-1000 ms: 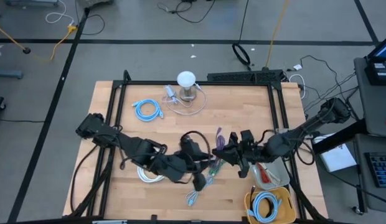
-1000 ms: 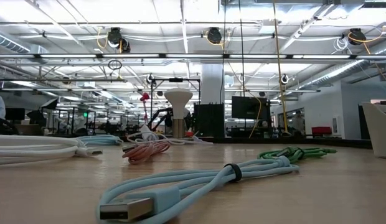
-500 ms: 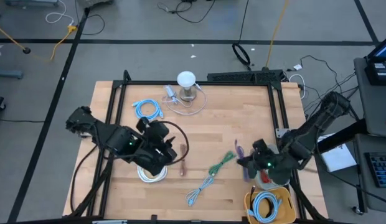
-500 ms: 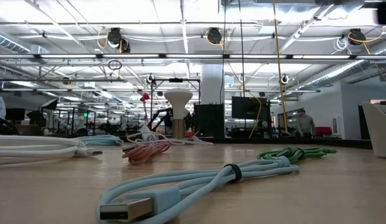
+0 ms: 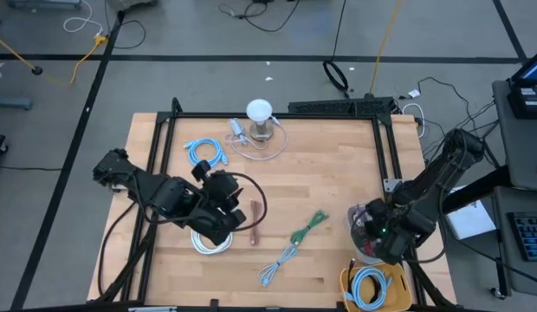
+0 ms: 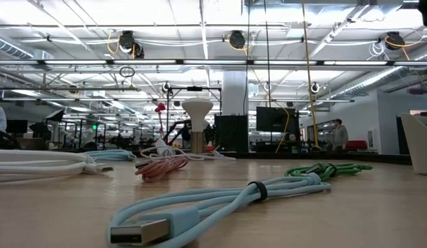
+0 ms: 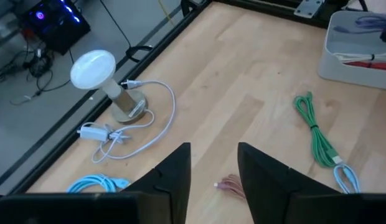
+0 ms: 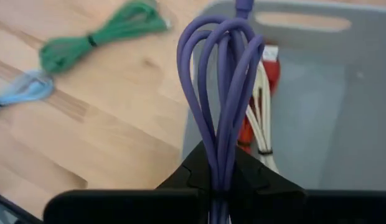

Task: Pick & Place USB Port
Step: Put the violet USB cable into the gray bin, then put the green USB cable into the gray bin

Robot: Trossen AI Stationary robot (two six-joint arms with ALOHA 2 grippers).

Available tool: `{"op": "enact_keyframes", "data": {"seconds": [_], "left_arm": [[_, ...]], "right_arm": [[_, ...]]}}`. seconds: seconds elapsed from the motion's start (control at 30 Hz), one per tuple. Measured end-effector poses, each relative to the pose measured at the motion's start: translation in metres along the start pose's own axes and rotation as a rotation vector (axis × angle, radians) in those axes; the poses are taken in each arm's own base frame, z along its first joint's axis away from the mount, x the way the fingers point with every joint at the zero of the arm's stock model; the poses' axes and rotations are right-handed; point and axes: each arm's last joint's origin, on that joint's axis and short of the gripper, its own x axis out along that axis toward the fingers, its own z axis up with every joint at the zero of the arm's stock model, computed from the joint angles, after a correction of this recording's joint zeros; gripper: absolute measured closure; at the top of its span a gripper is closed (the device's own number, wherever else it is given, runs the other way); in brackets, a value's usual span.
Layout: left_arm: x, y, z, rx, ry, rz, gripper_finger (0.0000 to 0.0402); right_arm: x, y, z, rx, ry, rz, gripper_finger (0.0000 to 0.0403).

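My right gripper is shut on a looped purple USB cable and stands at the table's near right, over the grey bin, which holds a red and a white cable. My left gripper hangs open at the table's left, above the pink cable, with nothing between its fingers. A green cable and a light-blue cable lie flat on the wood between the two arms. Only a dark part of my right gripper shows in the low view, at the upper right corner. My right gripper pinches the purple bundle's several strands together between its two fingers. The fingers point steeply down from above and lie along the strands. The looped end hangs below the fingers at the bin's wall; I cannot tell whether it touches the bin.
A lamp with its white cord stands at the far edge, a blue coil near it. A white coil lies under the left arm. A yellow container with a blue cable sits at the near right corner. Bare wood shows mid-table.
The two grippers were close together at mid-table. My left gripper has drawn back toward the table's left edge. My right gripper has carried the purple cable toward the right edge and down, tipping from near level to steeply downward over the grey bin.
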Motion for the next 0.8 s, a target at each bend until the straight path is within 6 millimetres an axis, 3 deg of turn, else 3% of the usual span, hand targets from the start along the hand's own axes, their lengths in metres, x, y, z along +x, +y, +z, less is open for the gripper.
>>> {"op": "enact_keyframes", "data": {"seconds": [0.2, 0.33, 0.53, 0.8], "left_arm": [[0.000, 0.000, -0.001, 0.040, 0.009, 0.001, 0.0285], [0.000, 0.000, -0.001, 0.054, 0.009, 0.000, 0.0283], [0.000, 0.000, -0.001, 0.066, 0.011, 0.000, 0.0278], [0.000, 0.000, -0.001, 0.054, 0.024, -0.011, 0.0285]], "right_arm": [[0.002, -0.008, 0.000, -0.017, 0.062, -0.140, 0.0388], [0.001, -0.010, 0.001, -0.016, 0.050, -0.161, 0.0348], [0.001, -0.011, 0.002, -0.021, 0.043, -0.179, 0.0294], [-0.002, -0.008, 0.003, 0.026, 0.031, -0.086, 0.0280]]}}
